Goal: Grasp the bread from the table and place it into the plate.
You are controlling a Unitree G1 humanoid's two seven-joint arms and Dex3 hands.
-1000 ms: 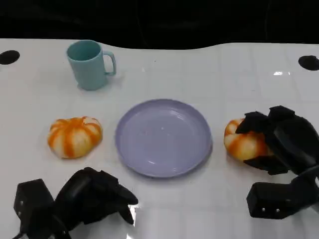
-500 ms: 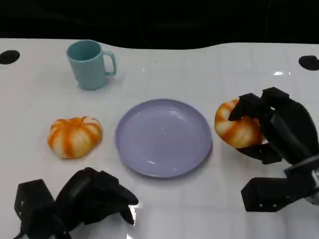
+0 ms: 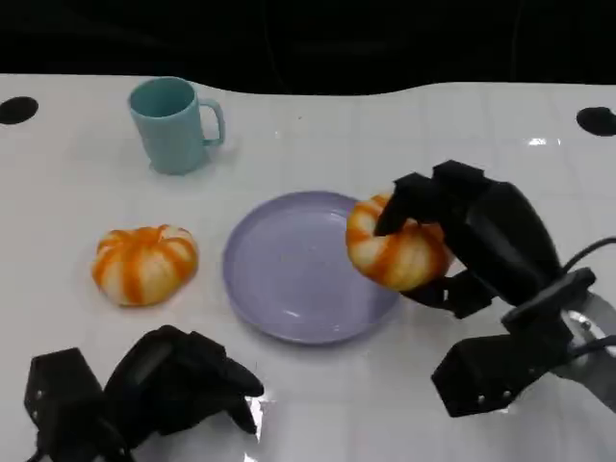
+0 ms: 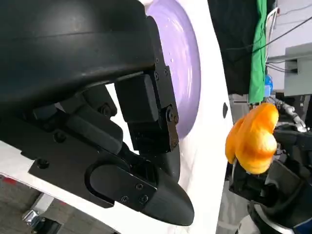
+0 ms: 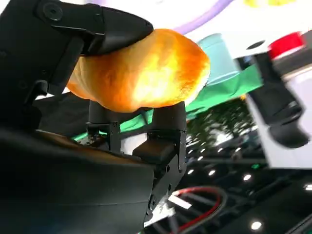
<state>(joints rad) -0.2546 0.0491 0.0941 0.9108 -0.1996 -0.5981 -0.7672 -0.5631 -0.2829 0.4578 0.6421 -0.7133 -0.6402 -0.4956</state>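
right hand grips bread above plate rim at 3 o'clock. ease toward plate centre, lower until it rests, then release. second bread on table at plate's 9 o'clock. left hand curled, holding nothing.

Plate sits mid tabletop, w/ mug behind it to the left & a second bread left of it. Right hand holds bread over plate's right rim; left hand rests near front edge, left of plate.
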